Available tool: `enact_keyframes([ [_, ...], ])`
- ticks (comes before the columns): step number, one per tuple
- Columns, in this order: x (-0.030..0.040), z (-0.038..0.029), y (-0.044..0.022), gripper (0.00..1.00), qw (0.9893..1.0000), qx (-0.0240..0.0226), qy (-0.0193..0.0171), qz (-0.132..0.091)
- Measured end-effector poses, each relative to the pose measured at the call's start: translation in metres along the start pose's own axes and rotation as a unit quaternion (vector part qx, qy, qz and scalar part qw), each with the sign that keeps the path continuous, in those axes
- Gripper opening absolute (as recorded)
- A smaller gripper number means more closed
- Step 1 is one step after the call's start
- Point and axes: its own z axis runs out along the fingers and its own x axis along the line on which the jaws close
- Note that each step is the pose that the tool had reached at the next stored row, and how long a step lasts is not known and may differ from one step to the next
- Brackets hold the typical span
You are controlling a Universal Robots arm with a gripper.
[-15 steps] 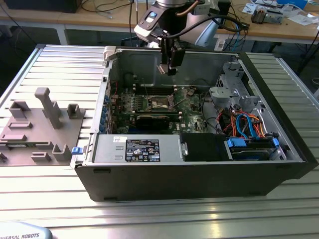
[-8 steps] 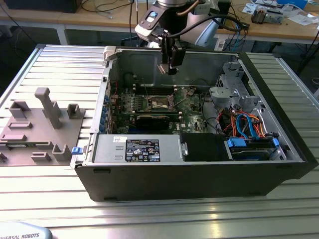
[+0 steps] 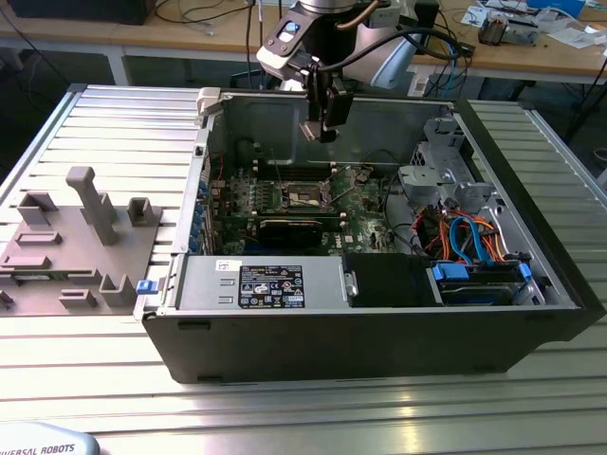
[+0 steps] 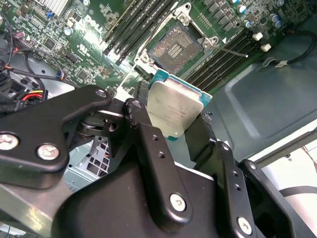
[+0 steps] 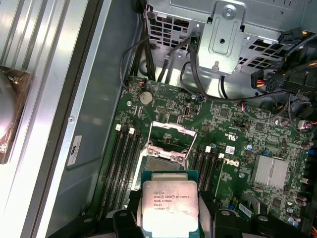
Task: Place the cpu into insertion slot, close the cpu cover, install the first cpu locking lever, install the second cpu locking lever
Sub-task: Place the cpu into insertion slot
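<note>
One silver-topped, green-edged cpu (image 4: 174, 110) between black fingers (image 4: 151, 148).

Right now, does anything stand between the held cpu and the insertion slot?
Nothing visible does. The gripper holds the cpu above the motherboard. The insertion slot lies exposed, and its cpu cover is raised off it.

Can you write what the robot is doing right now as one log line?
hand: shut on chip | chip: in the air, not yet in socket | socket: empty
</note>
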Motion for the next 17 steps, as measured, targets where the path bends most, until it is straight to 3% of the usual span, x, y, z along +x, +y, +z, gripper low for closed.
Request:
enact_keyframes([
  [17,0.0,0.0001,0.0,0.54,1.0,0.0,-0.0006,0.008],
])
